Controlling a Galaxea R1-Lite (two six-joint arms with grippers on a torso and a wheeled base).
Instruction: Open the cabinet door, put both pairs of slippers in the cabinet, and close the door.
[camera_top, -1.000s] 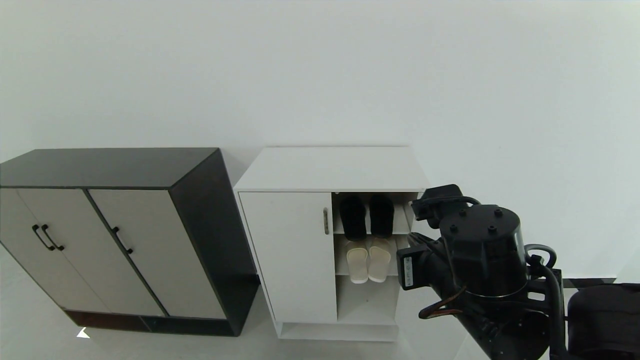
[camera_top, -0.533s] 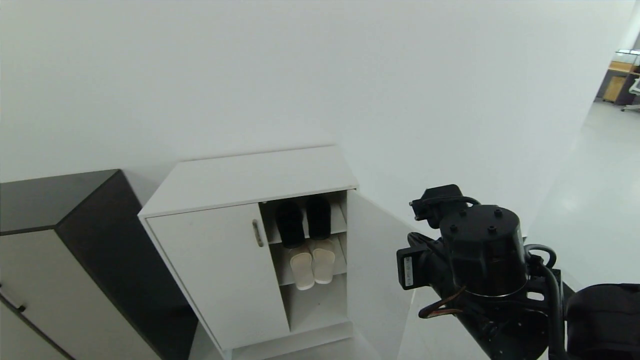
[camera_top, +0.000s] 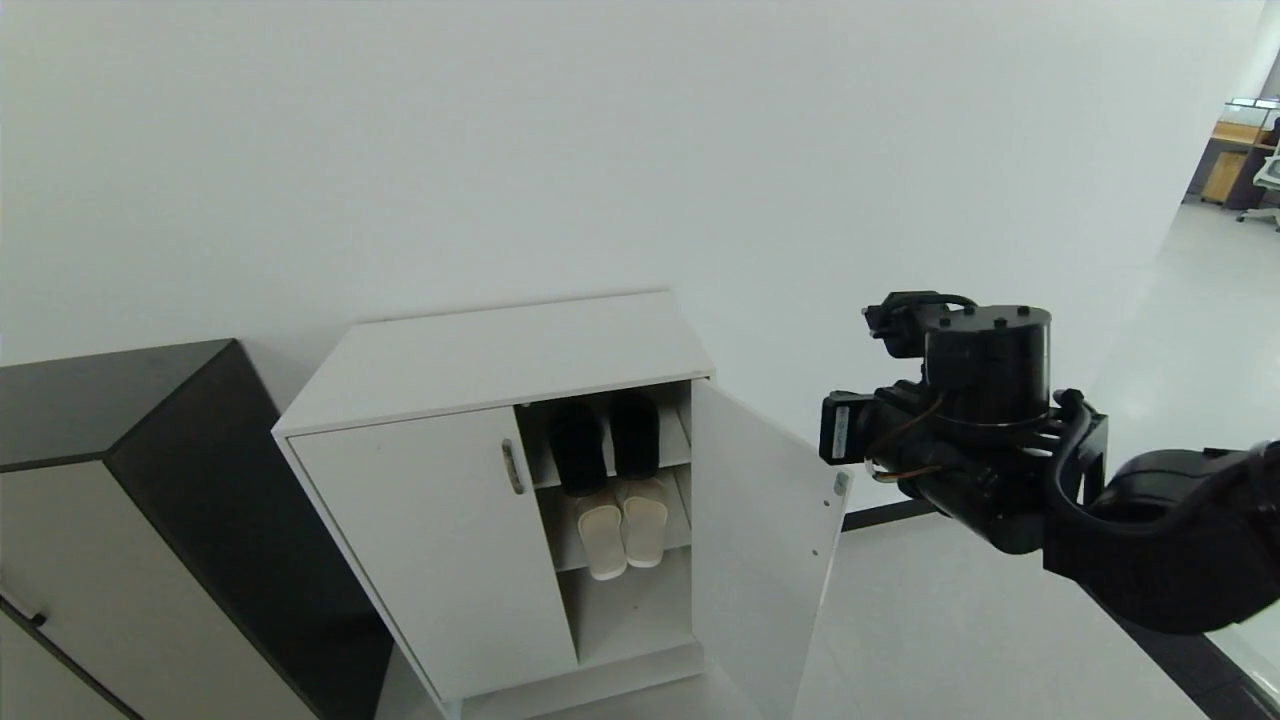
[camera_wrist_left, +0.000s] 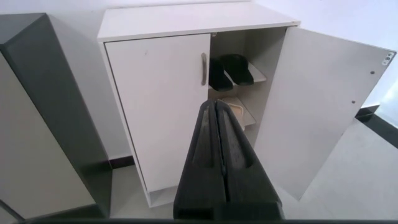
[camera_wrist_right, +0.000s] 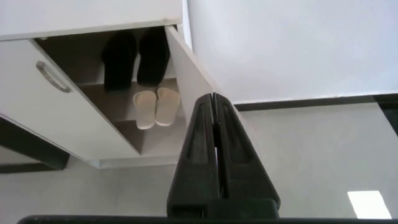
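The white cabinet stands against the wall with its left door shut and its right door swung wide open. Black slippers lie on the top shelf and white slippers on the shelf below. My right arm is held up to the right of the open door, apart from it. In the right wrist view my right gripper is shut and empty, pointing toward the door and the slippers. My left gripper is shut and empty, in front of the cabinet.
A black cabinet with beige doors stands directly left of the white one. The lowest shelf holds nothing. Open grey floor stretches to the right, with a dark baseboard along the wall.
The head view swung right a second ago, shifting both cabinets leftward. Since half a second ago my right arm has risen and moved a little right. The slippers and open door stay put.
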